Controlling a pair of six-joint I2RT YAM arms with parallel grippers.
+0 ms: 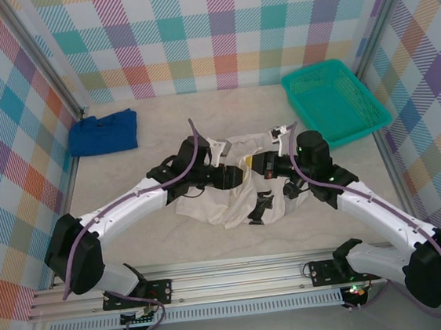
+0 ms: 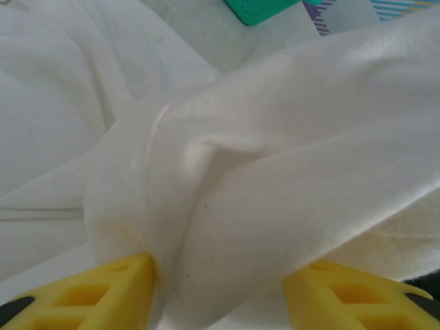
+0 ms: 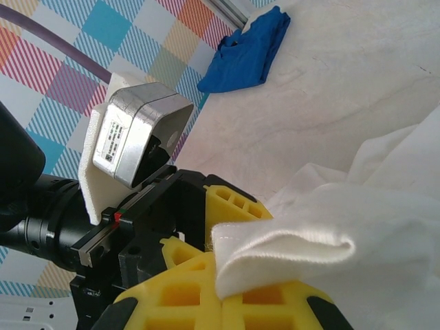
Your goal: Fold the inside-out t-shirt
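From above, the inside-out t-shirt [image 1: 232,199] lies crumpled mid-table [image 1: 223,117]. The left gripper [image 1: 239,176] and right gripper [image 1: 258,166] meet tip to tip over its middle. A blue cloth [image 1: 104,132] sits at 10 o'clock and a green basket [image 1: 336,101] at 2 o'clock, both well apart from the shirt.

At the left wrist, a thick fold of shirt [image 2: 240,206] fills the gap between the spread yellow fingers [image 2: 103,299] and runs up toward 2 o'clock. I cannot tell whether they pinch it.

At the right wrist, the yellow fingers [image 3: 172,299] are clamped on a rolled hem. The rest of the shirt [image 3: 371,227] trails off toward 3 o'clock.
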